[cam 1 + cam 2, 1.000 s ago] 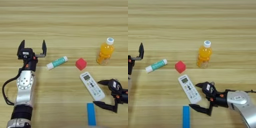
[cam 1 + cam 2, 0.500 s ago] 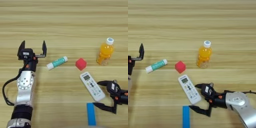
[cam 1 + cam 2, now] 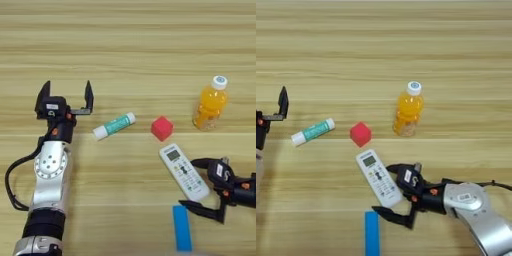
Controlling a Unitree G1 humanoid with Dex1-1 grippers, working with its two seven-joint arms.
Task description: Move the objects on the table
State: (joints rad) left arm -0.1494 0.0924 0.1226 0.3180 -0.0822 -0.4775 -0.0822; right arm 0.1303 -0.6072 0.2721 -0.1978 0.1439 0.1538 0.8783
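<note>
Table (image 3: 130, 45): a wide, light-brown wooden top with long plank lines running side to side. Everything sits on it.

Left arm (image 3: 49, 185): a big silver and black arm on the left side, reaching up from the bottom edge.

Left gripper (image 3: 65, 96): at the top of that arm, with its two black fingers spread wide apart and nothing between them. It is left of the tube, near it but not touching.

Right gripper (image 3: 392, 191): low on the right side, pointing toward the left. Its two black fingers are open wide. One finger is up by the middle of the remote's right edge, and the other is down near the top of the blue block. It holds nothing. I cannot tell if the upper finger touches the remote.

Remote control (image 3: 184, 172): white with grey buttons and a small screen. It lies flat and slanted, just below the red cube, with its lower end right at the open right gripper.

Juice bottle (image 3: 210, 104): orange with a white cap, standing upright, to the right of the cube and well above the right gripper.

Blue block (image 3: 182, 228): flat and long, lying near the bottom edge, just below the remote.

Tube (image 3: 114, 125): green and white, lying slanted between the left gripper and the cube.

Red cube (image 3: 162, 128): small, in the middle, between the tube and the bottle.
</note>
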